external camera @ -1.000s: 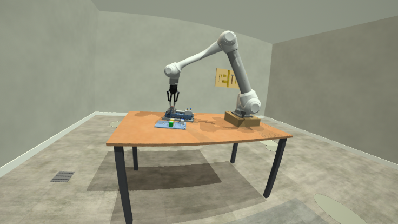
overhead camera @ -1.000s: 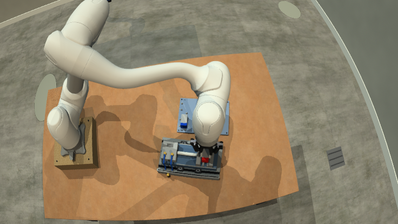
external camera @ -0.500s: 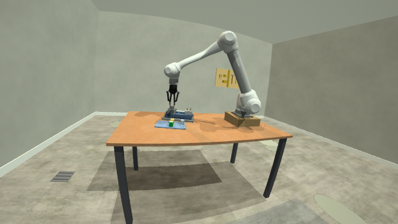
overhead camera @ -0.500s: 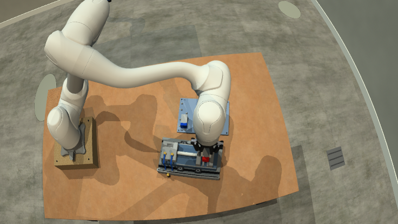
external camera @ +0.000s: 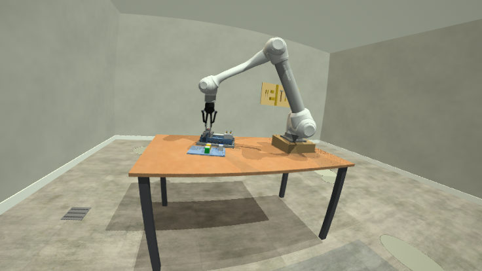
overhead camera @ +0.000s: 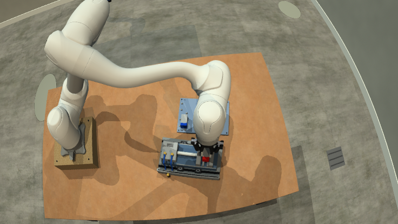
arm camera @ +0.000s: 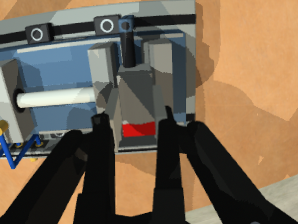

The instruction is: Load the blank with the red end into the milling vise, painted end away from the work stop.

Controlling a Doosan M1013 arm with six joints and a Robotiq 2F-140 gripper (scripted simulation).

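The grey blank with the red end (arm camera: 139, 106) is down between the vise jaws. Its red end (overhead camera: 205, 159) points away from the infeed plate. Its other end points at the dark work stop rod (arm camera: 129, 46). My gripper (arm camera: 137, 99) stands straight above the vise (overhead camera: 190, 160) and is open over this blank across its width. The fixed jaw (arm camera: 170, 72) is just to the blank's right in the wrist view and the moving jaw (arm camera: 100, 72) to its left. I cannot tell whether the blank touches the jaw, the stop or the low bars.
A blue-ended blank (overhead camera: 183, 120) lies on the infeed plate, and green-ended (external camera: 207, 150) and yellow-ended (external camera: 208, 145) blanks show there in the side view. The white piston rod (arm camera: 56, 98) and blue hoses (overhead camera: 168, 161) are on the vise's left side. The arm's base block (overhead camera: 76, 147) is at the left.
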